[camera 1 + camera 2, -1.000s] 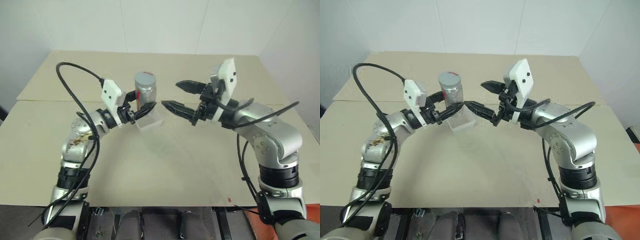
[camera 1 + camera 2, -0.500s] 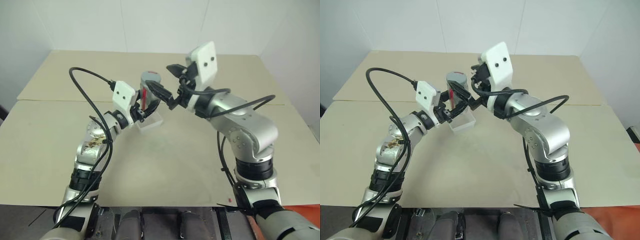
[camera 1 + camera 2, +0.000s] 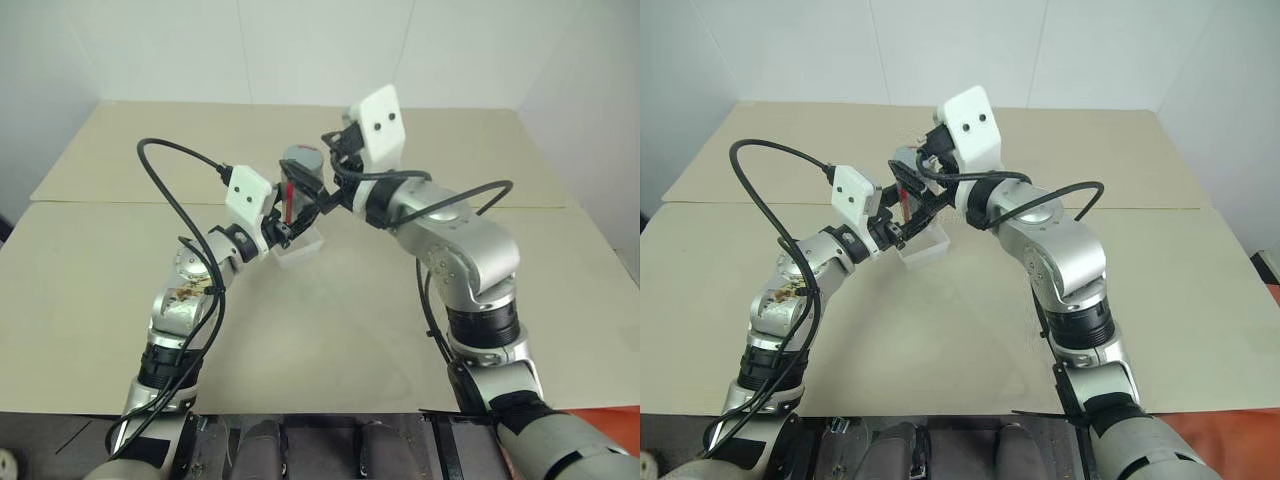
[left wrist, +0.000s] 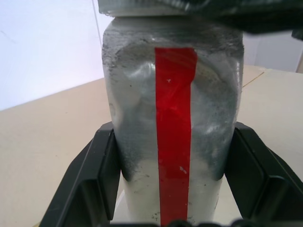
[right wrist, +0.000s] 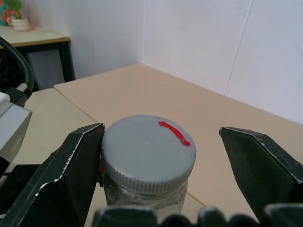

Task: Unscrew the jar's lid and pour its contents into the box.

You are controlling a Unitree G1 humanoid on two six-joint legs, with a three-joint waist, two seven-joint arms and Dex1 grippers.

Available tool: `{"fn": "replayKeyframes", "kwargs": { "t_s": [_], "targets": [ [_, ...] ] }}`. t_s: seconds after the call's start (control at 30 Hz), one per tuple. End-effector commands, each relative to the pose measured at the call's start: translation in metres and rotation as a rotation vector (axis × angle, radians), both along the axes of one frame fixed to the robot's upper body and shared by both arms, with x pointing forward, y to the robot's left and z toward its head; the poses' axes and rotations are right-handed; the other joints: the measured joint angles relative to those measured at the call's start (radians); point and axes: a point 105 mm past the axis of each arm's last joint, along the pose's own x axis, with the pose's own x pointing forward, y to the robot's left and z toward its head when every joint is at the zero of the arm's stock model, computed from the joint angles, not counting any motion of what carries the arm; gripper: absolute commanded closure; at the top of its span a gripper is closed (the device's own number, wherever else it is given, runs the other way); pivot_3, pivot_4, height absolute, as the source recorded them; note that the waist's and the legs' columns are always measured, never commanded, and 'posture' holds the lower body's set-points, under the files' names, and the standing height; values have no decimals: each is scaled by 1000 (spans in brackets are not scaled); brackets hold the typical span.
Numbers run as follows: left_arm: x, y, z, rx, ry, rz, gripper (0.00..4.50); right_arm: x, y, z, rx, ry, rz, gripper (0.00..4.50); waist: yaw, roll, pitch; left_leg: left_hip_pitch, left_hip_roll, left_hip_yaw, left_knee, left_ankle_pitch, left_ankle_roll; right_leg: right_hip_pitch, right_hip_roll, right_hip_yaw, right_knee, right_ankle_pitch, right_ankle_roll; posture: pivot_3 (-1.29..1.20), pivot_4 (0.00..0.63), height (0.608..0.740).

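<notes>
1. A small silvery-grey cylindrical jar (image 4: pixel 173 132) with a vertical red stripe label stood upright above the middle of the head-camera frame, raised over the beige worktop (image 3: pixel 330 330).
2. The left gripper (image 3: pixel 290 222) had its two black fingers (image 4: pixel 94 179) closed on the jar's lower body, one finger pressed against each side.
3. A flat round grey screw lid (image 5: pixel 147 153) with a ribbed edge and a short red mark sat on the jar's top, not yet removed.
4. The right gripper (image 5: pixel 173 170) reached in from the upper right of the head-camera frame, its fingers (image 5: pixel 75 165) spread wide on either side of the lid.
5. One right finger lay just against the lid's edge, while the other stood well apart from it.
6. A small shallow square box (image 3: pixel 300 250) of clear, whitish plastic rested on the worktop just below the jar in the frame, close under the left gripper.
7. Whether the jar's base touched the box could not be told.
8. The jar's contents could not be made out through its silvery wall.
</notes>
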Motion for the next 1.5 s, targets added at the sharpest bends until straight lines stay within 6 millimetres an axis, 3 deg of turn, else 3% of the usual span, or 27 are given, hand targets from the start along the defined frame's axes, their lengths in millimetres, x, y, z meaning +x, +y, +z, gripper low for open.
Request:
{"fn": "replayKeyframes", "kwargs": {
  "t_s": [0.03,1.5],
  "targets": [
    [-6,-4,13,-10,-52,-15,1762,-6,2,19,18,-71,9,42,0,0,0,0,0,0,0,0,0,0,0,0,0,0,0,0,150,740],
    [-6,4,16,-2,-48,-1,1762,-12,-22,10,2,-61,-18,42,0,0,0,-3,0,0,0,0,0,-3,0,0,1,0,0,0,150,740]
  ]
}}
